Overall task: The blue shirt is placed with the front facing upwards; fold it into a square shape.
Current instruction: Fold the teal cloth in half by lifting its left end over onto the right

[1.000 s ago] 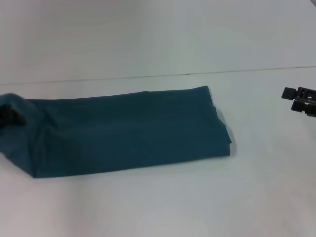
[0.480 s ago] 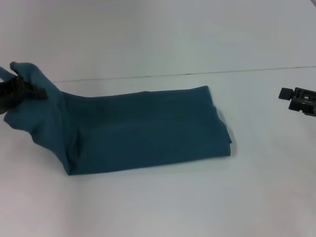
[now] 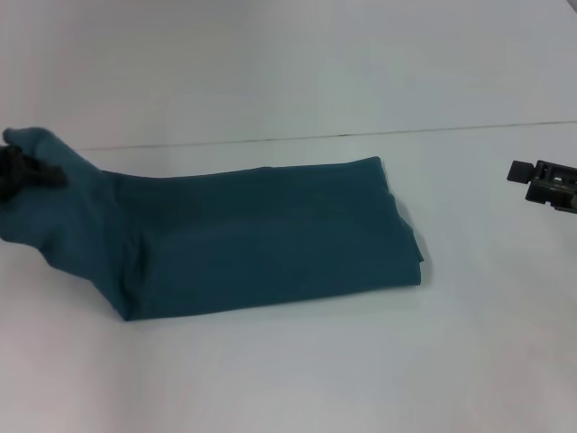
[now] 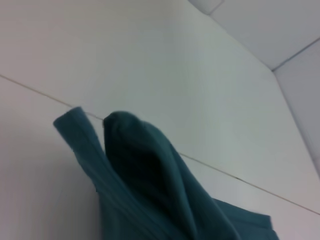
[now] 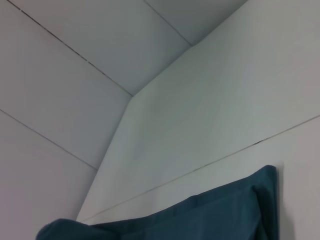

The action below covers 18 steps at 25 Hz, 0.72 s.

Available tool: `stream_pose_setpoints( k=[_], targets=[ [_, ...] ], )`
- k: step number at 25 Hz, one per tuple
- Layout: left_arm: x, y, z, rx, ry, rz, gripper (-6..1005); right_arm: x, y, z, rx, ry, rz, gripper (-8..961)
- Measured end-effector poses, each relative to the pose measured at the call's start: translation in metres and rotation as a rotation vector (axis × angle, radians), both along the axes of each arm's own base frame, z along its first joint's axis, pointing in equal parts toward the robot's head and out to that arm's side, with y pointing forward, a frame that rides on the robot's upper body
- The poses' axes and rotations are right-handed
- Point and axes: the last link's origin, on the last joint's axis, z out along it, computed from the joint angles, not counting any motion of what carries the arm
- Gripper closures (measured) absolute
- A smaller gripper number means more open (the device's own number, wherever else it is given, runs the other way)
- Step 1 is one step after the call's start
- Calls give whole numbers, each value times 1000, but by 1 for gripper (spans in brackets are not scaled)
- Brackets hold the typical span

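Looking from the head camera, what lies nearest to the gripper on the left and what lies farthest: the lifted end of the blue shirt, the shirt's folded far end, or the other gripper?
1. Lifted end of the blue shirt: pinched in the left gripper, at the left edge.
2. The shirt's folded far end: lying flat, right of the middle.
3. Right gripper: at the right edge, apart from the shirt.
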Motion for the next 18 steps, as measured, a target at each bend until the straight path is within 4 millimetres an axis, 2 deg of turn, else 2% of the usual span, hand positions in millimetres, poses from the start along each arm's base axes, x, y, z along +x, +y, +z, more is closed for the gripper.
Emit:
stream_pose_setpoints(
  k=[13, 18],
  targets=[
    [-44, -13, 41, 140, 101, 163, 887, 1, -2, 0, -4, 10, -6, 91],
    [-44, -17, 45, 148, 84, 153, 887, 1, -2, -1, -7, 16, -10, 91]
  ],
)
